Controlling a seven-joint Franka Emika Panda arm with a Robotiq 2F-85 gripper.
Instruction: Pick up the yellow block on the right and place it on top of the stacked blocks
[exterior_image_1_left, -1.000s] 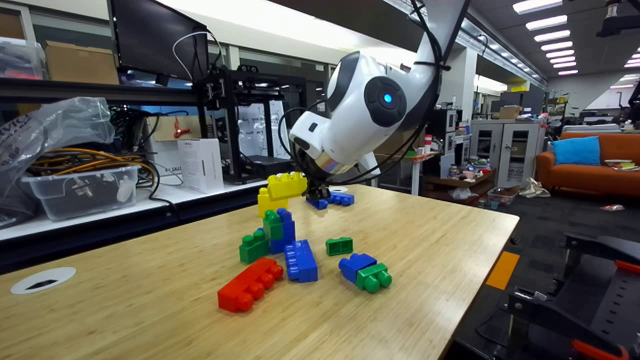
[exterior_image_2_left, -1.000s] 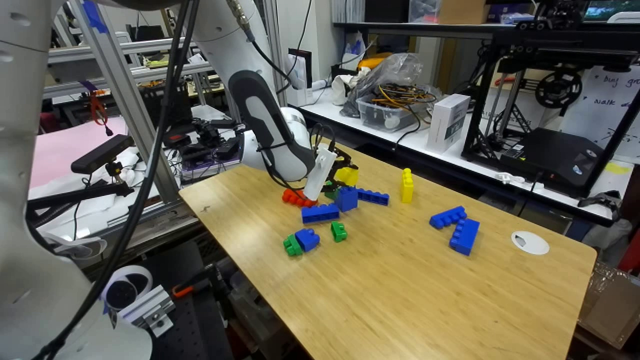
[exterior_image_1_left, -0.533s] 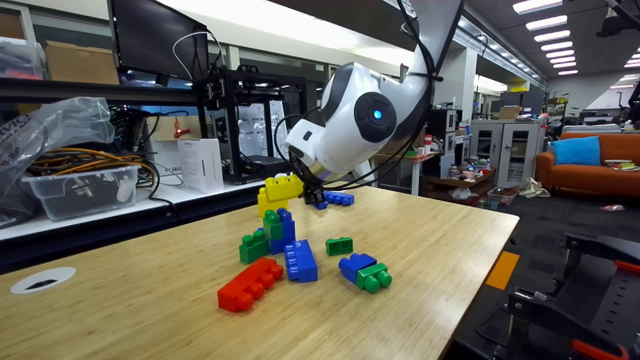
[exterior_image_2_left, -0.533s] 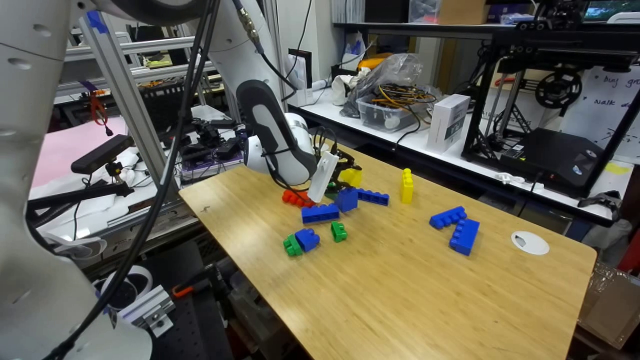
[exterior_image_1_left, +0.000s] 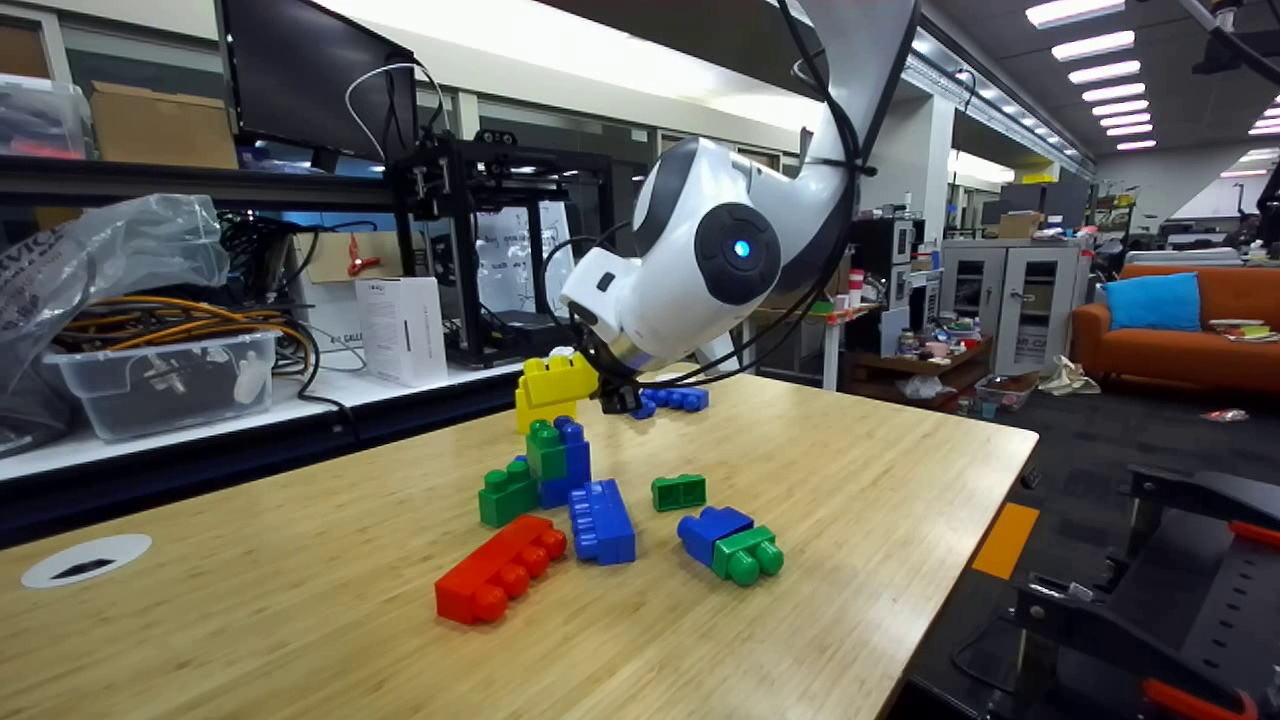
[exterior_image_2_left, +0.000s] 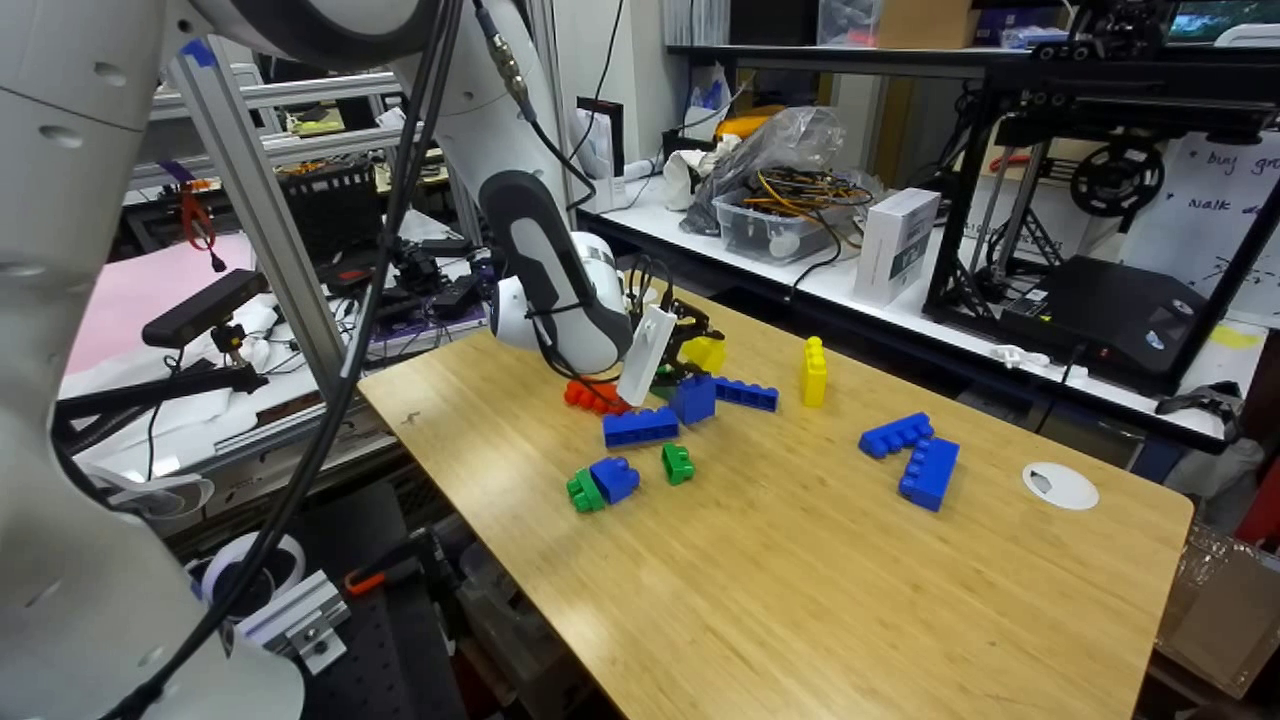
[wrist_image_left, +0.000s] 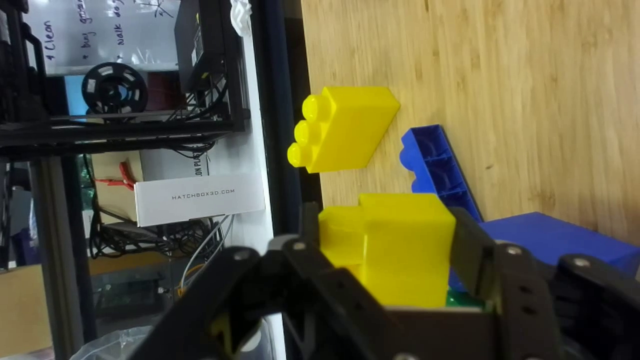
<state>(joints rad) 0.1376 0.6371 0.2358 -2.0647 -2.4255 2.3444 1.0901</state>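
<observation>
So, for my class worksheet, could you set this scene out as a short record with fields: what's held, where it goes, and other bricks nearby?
Held: yellow block, in the end effector
Destination: stack, green and blue, not touching the yellow block
Nearby: second yellow block, on the table, studs up
Others include: red brick, on its side; small green brick, hollow side showing
Left to do: set the yellow block on the stack

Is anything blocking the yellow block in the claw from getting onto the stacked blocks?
Nothing I can see. The claw holds the yellow block up, and the stacked blocks sit lower. The other yellow block stands off to the side, not in between.
</observation>
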